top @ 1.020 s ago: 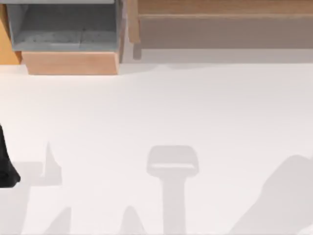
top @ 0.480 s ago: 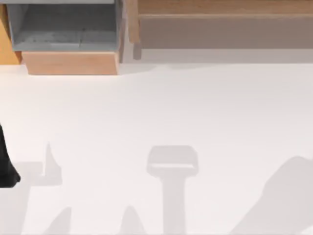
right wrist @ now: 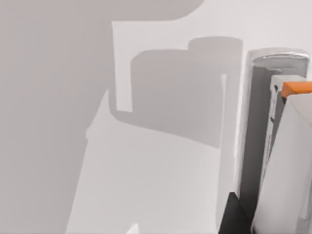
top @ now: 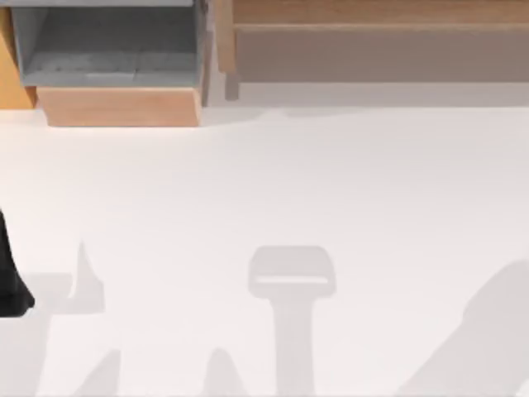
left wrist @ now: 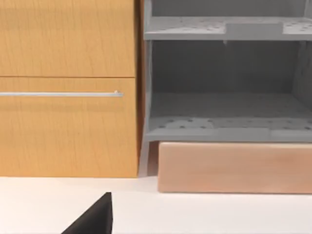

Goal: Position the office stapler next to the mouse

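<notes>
Black bit of right gripper: lower right corner of the right wrist view, right up against the stapler; honestly can't tell whether it's clamped or loose.
Office stapler: hugs the right edge of that same frame, white body with a dark grey strip down one side and an orange tab near the top end. It throws a blocky shadow on the table, so my guess is it's up in the air, carried.
Step in hand: looks like the carry phase, pickup done, drop-off not yet.
Next move: bring it over beside the mouse and set it down close, not on top.
Left gripper: dark tip at the bottom of the left wrist view, facing the wooden drawer front and grey shelf; can't tell its state either.
Left arm: parked at the left edge of the top view.
</notes>
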